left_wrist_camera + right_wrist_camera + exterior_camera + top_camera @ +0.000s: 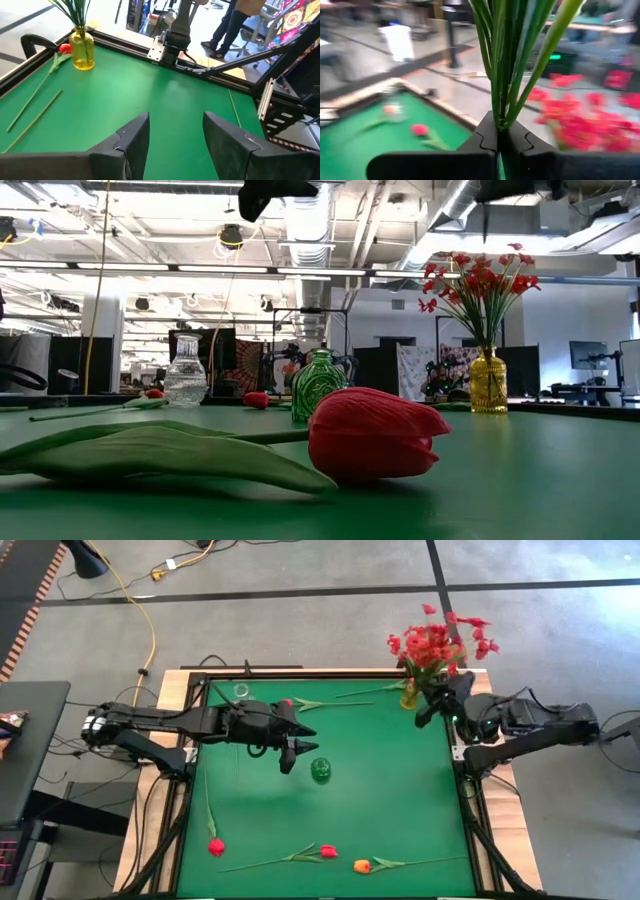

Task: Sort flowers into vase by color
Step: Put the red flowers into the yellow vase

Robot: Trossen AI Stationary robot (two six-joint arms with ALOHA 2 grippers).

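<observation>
A yellow vase [409, 696] at the far right holds sprays of red blossoms [440, 642] on green stems [506, 65]. My right gripper [428, 712] is shut just beside it. My left gripper [175, 145] hangs open over mid-table, nothing between its fingers, next to a green vase [320, 770]. A clear vase [241, 692] stands at the far left. Red tulips [216, 846] [328, 851] and an orange tulip [362, 866] lie flat near the front edge. Another red flower [287, 702] lies at the far side. My right gripper is shut, and the green stems [502, 117] rise right past its fingertips in the right wrist view. Whether the fingers touch them I cannot tell.
A raised dark frame [300, 671] borders the green table. Loose stems [30, 107] lie near the yellow vase [83, 47]. People stand beyond the table's edge [235, 25]. Bare green cloth lies between the green vase and the near tulips.
</observation>
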